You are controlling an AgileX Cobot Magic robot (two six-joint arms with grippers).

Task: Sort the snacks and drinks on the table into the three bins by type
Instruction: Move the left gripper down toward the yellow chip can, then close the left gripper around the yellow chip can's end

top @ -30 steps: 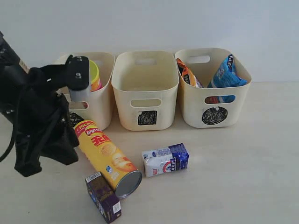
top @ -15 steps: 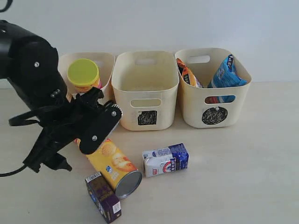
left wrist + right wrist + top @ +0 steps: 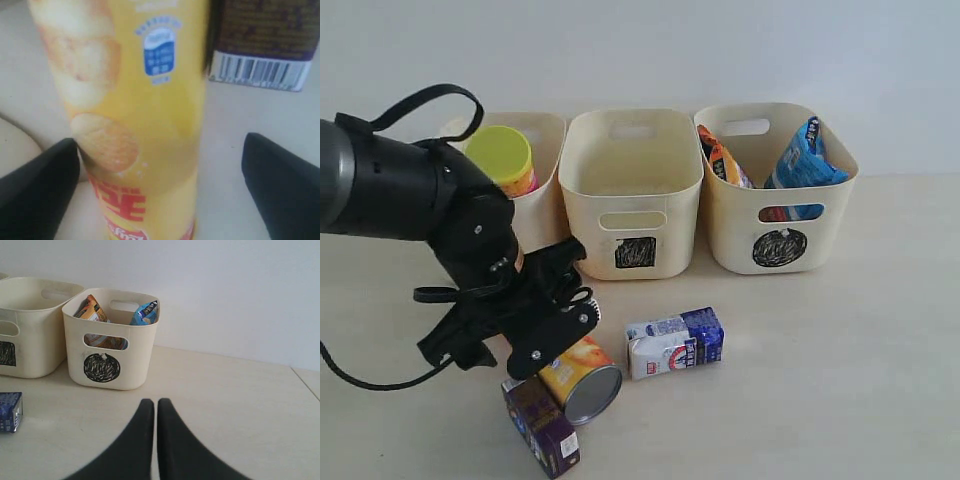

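Note:
The yellow chip canister [image 3: 586, 378] lies on the table [image 3: 820, 380] with my left gripper [image 3: 555, 335] lowered over it. In the left wrist view that gripper [image 3: 160, 192] is open, its fingers [image 3: 35, 195] standing either side of the yellow canister [image 3: 140, 110] without pressing it. The dark purple carton [image 3: 542, 425] lies beside the canister's metal end, and the blue and white carton [image 3: 675, 342] lies to its right. The pink canister [image 3: 500, 158] stands in the left bin [image 3: 546, 126]. My right gripper [image 3: 156, 407] is shut and empty over bare table.
The middle bin [image 3: 632, 190] with the square mark shows nothing inside. The right bin [image 3: 775, 215] with the circle mark holds the orange bag [image 3: 723, 158] and the blue bag [image 3: 805, 155]. A wall stands close behind the bins.
My left arm left the pink canister standing in the left bin, opened its jaws, and swung forward and down onto the lying yellow canister. The right gripper has not moved.

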